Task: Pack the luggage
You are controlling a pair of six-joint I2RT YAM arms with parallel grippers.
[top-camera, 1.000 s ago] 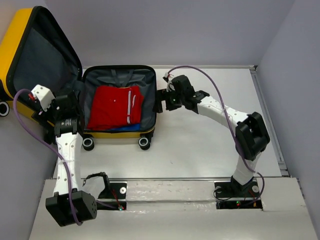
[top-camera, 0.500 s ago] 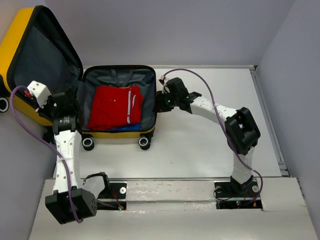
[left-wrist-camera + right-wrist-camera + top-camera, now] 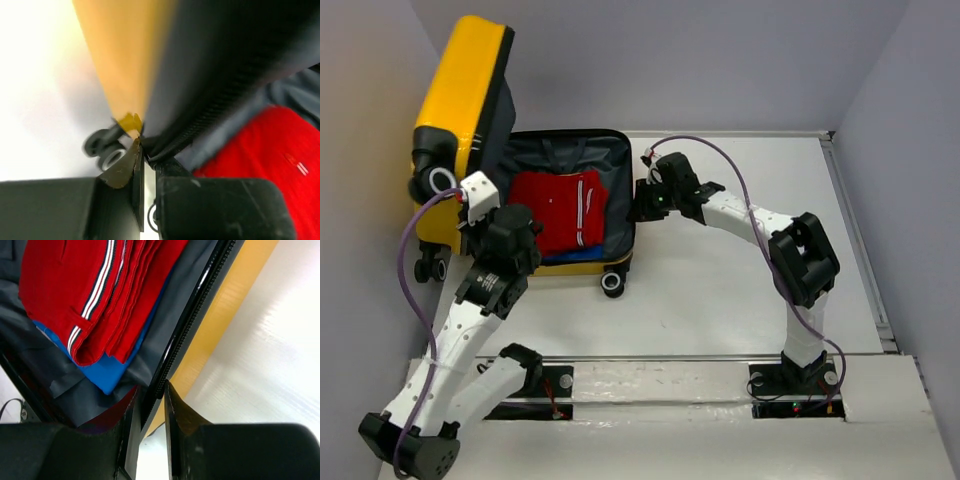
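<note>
Progress: well along, by my reading. The packing looks done and the closing is in hand, with the lid standing roughly upright rather than shut.
Done: both cloths are already inside the base shell.
Left to do: bring the lid down onto the base and probably fasten it (no zip pull is clear enough to pick out).
Luggage (image 3: 465, 110): at the far left of the tabletop (image 3: 740, 290), base shell flat, yellow lid raised on its left side, a black wheel (image 3: 611, 284) at the near edge.
Contents: a folded red cloth (image 3: 555, 205) with a white stripe lies on top of a folded blue cloth (image 3: 107, 375), and only the blue one's edge peeks out; grey lining shows around them.
Lid compartment: its inside is turned away, so I cannot tell what it holds.
Left gripper (image 3: 143, 160): jaws clenched on the lid's dark trimmed edge, near its wheels.
Right gripper (image 3: 151, 405): jaws pinching the base shell's right rim, one finger inside and one outside, which steadies the case.
</note>
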